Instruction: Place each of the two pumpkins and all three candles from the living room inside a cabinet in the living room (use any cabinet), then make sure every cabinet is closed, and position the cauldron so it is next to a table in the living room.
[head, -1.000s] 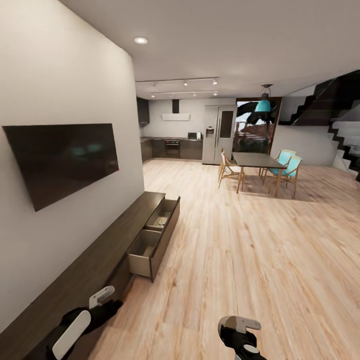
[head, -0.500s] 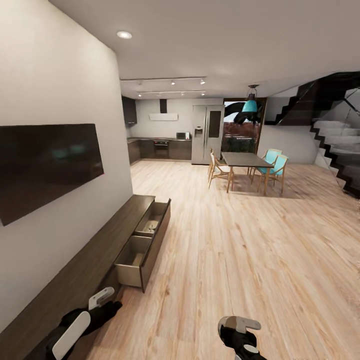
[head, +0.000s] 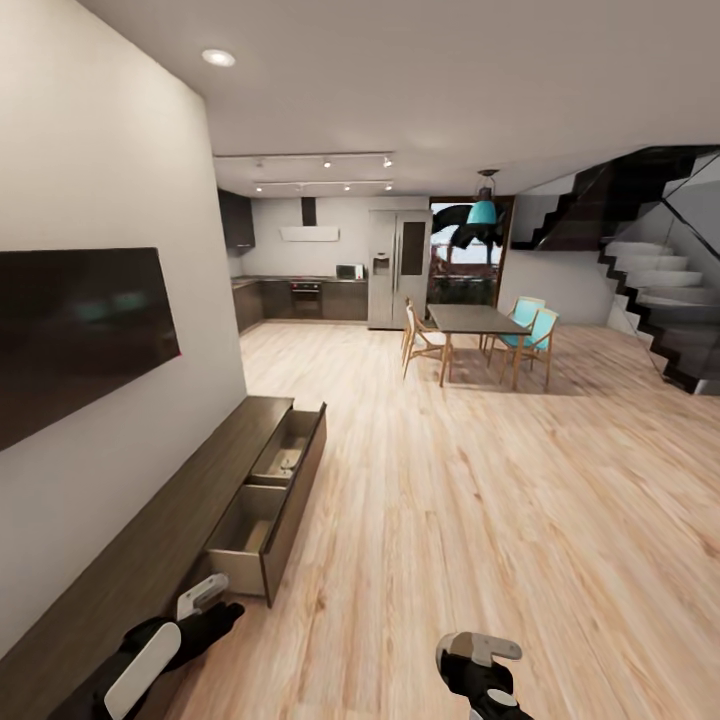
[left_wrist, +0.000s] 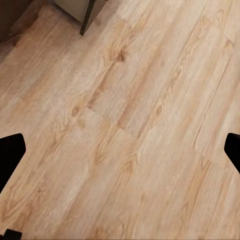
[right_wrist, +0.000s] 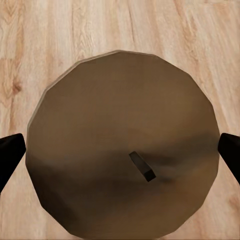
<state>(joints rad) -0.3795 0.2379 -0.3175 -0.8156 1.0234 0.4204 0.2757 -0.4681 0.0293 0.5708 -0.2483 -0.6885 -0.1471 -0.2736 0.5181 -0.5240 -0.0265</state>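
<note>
A large open-plan room with a light wood-plank floor (head: 480, 520) is being viewed from the head camera. Along the white wall (head: 110, 200) on the left, the long dark-brown cabinet (head: 130, 570) is being shown with two drawers pulled out: the nearer drawer (head: 250, 525) and the farther drawer (head: 290, 455), in which something small and pale is lying, too small to identify. A dark TV screen (head: 70, 335) is mounted on the wall above the cabinet. At the far end, black kitchen cupboards (head: 300, 298), a steel fridge (head: 398, 268) and a dining table (head: 470, 322) with wooden and teal chairs (head: 530, 335) are being seen, a teal pendant lamp (head: 483, 210) hanging above the table. A dark staircase (head: 650, 290) is rising on the right.

The left gripper (head: 205, 600) is being held low beside the cabinet's front; in the left wrist view its fingertips (left_wrist: 11, 150) are spread wide apart over bare floor, with a drawer corner (left_wrist: 82, 12) at the frame edge. The right gripper (head: 480, 655) is being held low over the floor; in the right wrist view its fingers (right_wrist: 10, 150) are parted, with a round brown faceted object (right_wrist: 122, 145) bearing a small dark stub clamped between them; what it is cannot be told.
</note>
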